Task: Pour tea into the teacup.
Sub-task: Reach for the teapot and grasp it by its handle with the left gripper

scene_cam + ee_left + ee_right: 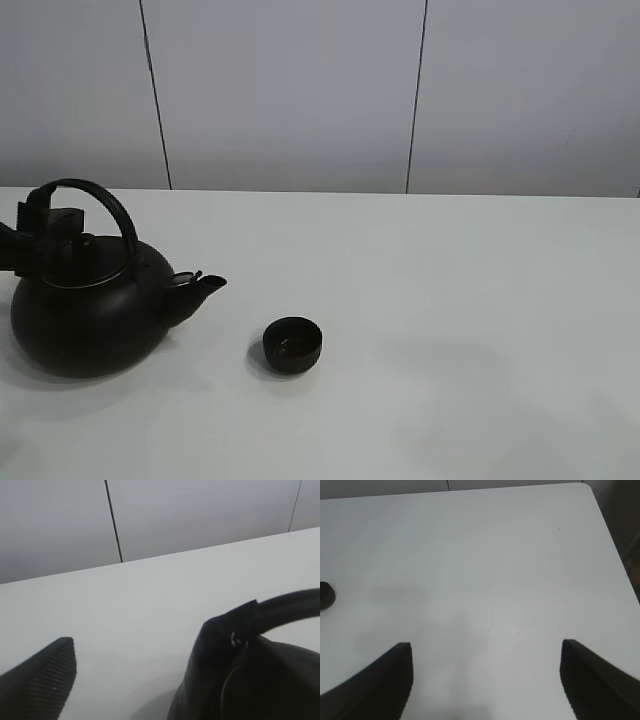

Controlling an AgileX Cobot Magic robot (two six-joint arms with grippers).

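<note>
Judging by its thick, dark body, we take the kettle (88,320) for heavy and rigid, with weight that will shift as it tips. It is best held at the top of its arched handle (105,205), where it can swing toward the spout (205,285). The smooth handle may slip or turn in the jaws, so a firm, centred grip seems wise.

The left gripper (48,238) sits at the handle's rear side. In the left wrist view its 1 clear finger (42,680) stands well apart from the handle, with bare table (450,300) in the gap, so we read it as spread and grasping nothing.

The teacup (292,344) stands upright on the table, near the spout but not under it. It looks small, light and easy to knock or overfill. We see no tea flowing.

The right gripper (486,650) hangs over bare table with its jaws wide apart and empty, the teacup at the edge of its view.
</note>
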